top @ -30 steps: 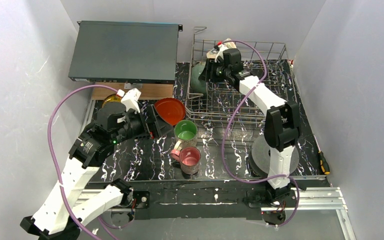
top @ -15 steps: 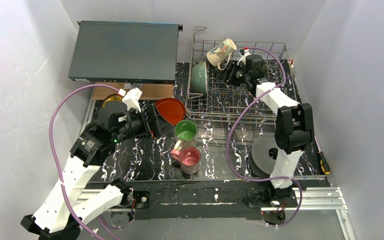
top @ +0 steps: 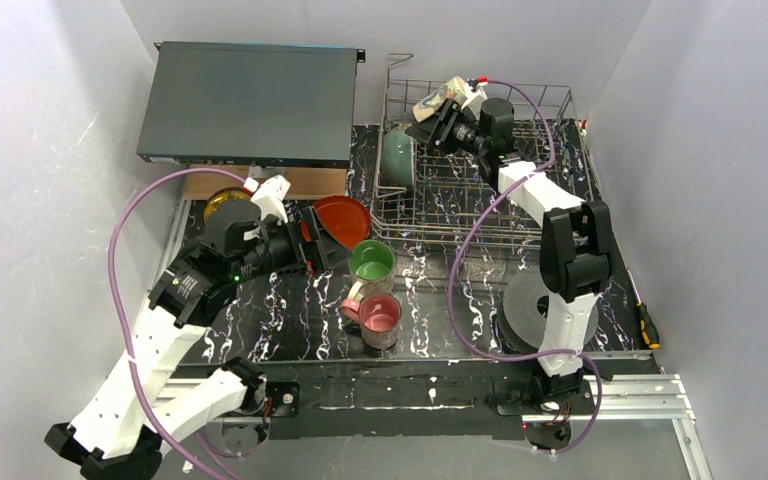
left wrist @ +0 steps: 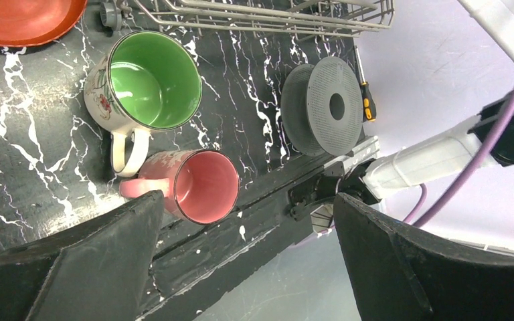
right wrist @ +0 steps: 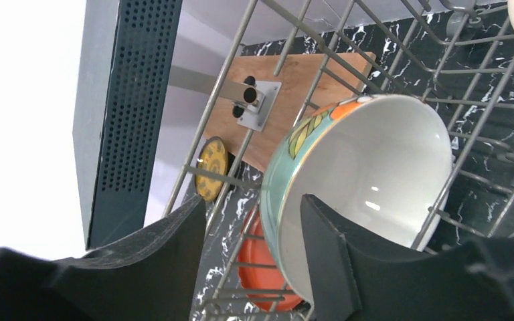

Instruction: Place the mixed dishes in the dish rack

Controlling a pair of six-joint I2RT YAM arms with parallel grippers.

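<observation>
The dish rack (top: 558, 96) stands at the back right. The teal and cream bowl (top: 397, 158) stands on edge at its left end; in the right wrist view the bowl (right wrist: 375, 174) fills the middle. The floral mug (top: 432, 104) leans at the rack's back rail. My right gripper (top: 428, 122) is open and empty, just right of the bowl and partly covering the mug. The red-orange plate (top: 340, 220), green-inside mug (top: 371, 262) and pink mug (top: 380, 315) sit on the table. My left gripper (top: 315, 243) is open and empty beside the plate. The yellow dish (top: 222, 200) lies far left.
A flat dark grey box (top: 250, 100) sits at the back left with a wooden board (top: 260, 183) in front of it. A ribbed grey disc (top: 535, 305) lies front right, and a screwdriver (top: 646, 320) beside it. White walls enclose the table.
My right gripper let go of the floral mug at the rack's back, drew away to the right, then swung back left over it. My left gripper edged slightly toward the plate.
</observation>
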